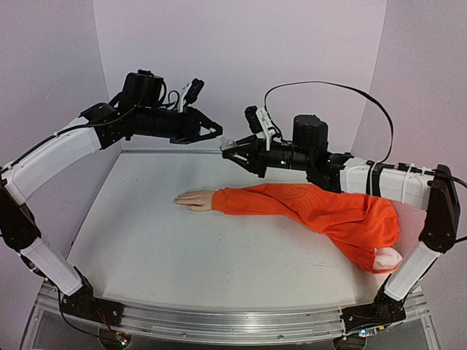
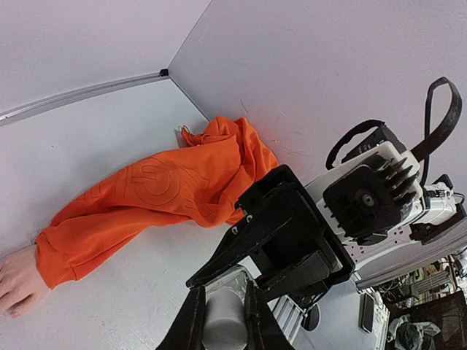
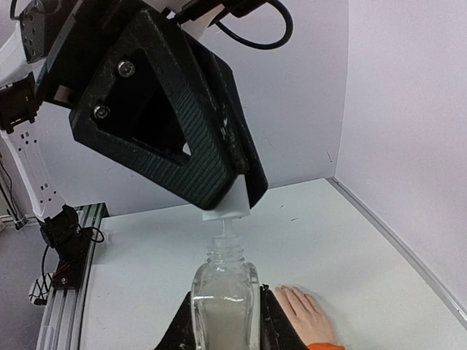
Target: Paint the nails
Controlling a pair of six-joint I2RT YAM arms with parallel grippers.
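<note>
My right hand [image 1: 230, 150] clenches the bottle [image 3: 225, 292], my left hand [image 1: 217, 133] its cap [image 3: 228, 205], both up in the air. The nails [image 1: 178, 199] lie below on the bench [image 1: 146, 248]. If I pull crooked, paint could spill.

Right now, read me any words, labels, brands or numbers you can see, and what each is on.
No text is legible.
Orange sleeve: tone-on-tone design, possibly letters, too faint to read.
Clear bottle in the right pincer: no label showing.
White cap in the left pincer: blank.
</note>
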